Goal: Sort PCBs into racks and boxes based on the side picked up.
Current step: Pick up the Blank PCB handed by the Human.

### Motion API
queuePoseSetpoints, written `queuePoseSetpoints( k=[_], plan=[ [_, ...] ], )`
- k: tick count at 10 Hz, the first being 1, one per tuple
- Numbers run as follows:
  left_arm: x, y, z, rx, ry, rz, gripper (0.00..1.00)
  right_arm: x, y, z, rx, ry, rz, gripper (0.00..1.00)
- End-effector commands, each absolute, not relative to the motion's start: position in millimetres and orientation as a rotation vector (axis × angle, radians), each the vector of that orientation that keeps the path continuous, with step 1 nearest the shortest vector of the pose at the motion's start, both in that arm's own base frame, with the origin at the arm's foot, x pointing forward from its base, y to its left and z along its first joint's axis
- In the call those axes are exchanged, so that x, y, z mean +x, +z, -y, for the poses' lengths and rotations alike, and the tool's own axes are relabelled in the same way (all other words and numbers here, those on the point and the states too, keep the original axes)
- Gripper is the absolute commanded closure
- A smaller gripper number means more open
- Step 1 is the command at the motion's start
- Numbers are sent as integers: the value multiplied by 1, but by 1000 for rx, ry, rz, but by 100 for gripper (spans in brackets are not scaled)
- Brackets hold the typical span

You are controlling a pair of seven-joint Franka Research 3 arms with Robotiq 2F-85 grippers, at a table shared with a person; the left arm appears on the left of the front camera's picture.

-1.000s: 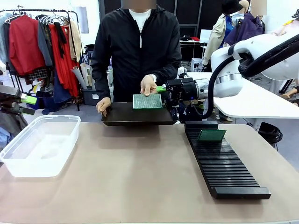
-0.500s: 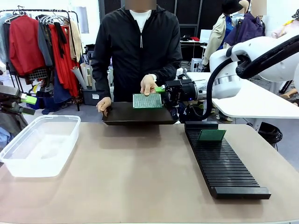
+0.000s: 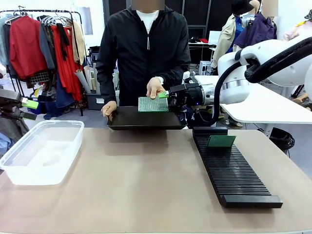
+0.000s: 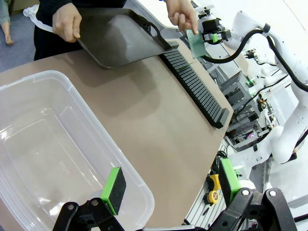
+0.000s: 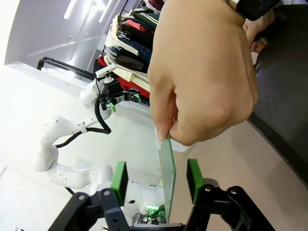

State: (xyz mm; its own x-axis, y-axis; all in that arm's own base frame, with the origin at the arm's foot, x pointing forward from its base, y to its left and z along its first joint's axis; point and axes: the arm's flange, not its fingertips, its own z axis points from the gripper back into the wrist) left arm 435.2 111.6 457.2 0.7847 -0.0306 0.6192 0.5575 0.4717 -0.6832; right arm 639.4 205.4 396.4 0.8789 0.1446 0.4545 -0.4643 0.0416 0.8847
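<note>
A PCB (image 3: 153, 104) is held upright beyond the far end of the rack (image 3: 234, 170) and a little to its left, pinched at the top edge by the person's hand (image 3: 155, 88). It stands on edge with its paler, speckled face toward the robot's side. This is probably so that its free side edge is offered to the robot and so that the face decides where it goes.

The robot's right hand (image 3: 165, 96) has that edge between its green pads. In the right wrist view the board (image 5: 167, 178) stands between the two pads with a gap showing on each side. The right hand (image 5: 156, 182) is therefore part open around the board and not gripping it, and the person's fingers carry all the weight.

The person's other hand (image 3: 108, 109) holds up a dark tray (image 3: 144, 119) under the handover, just past the rack's far end, likely as a catch or a supply surface.

One more board (image 3: 221, 141) stands in a slot near the rack's far end.

The clear box (image 3: 41, 151) sits well apart from the rack, across the bench (image 3: 146, 190). The left hand (image 4: 172, 185) waits over it with its pads wide apart and nothing between them.

No brand, label or lettering on the boards, rack or box can be read.
</note>
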Motion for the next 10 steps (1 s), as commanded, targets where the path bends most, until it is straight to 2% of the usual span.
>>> queuePoseSetpoints(
  k=[1,6,10],
  plan=[
    [434,458,-112,-1031,-387,588,0,650,399,-213,1495,465,290,48],
    [434,458,-112,-1031,-387,588,0,653,396,-216,1524,440,324,100],
    [434,458,-112,-1031,-387,588,0,654,395,-213,1526,424,325,100]
  ],
)
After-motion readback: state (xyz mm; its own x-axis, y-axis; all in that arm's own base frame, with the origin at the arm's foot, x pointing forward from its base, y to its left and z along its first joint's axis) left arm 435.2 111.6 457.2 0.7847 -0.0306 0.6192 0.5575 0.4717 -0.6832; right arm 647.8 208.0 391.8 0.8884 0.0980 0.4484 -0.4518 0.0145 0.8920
